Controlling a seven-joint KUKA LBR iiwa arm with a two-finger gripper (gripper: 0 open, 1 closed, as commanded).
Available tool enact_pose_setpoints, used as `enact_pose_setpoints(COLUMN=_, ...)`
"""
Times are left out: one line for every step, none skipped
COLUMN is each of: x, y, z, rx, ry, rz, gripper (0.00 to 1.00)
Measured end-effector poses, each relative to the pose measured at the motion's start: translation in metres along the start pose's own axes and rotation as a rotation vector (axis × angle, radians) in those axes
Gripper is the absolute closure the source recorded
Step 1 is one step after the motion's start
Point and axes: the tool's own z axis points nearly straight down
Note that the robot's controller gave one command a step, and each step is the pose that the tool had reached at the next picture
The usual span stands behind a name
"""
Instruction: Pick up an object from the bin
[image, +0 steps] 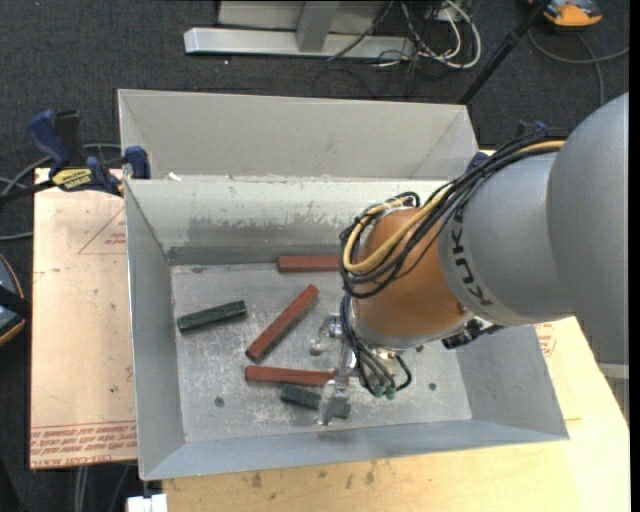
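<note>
Single camera, set above the bin (150, 330) and tilted from its near side, looking down. Whole bin framed at moderate range; arm (540, 240) enters from the right.

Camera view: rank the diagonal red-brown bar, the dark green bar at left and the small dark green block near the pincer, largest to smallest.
1. diagonal red-brown bar
2. dark green bar, clearly shorter
3. small dark green block; its right end meets the pincer, so its full size is unsure
</note>
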Motion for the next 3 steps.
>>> enact_pose_setpoints(x=0.011, y=0.014, z=-0.002, rx=-0.001, ry=-0.001, rz=0.015, gripper=0.00)
enact_pose_setpoints(x=0.010, y=0.017, z=0.029, rx=-0.004, ry=-0.011, rz=0.115, gripper=0.00)
enact_pose_setpoints(x=0.009, y=0.018, z=0.026, rx=-0.008, ry=-0.015, rz=0.146, gripper=1.00)
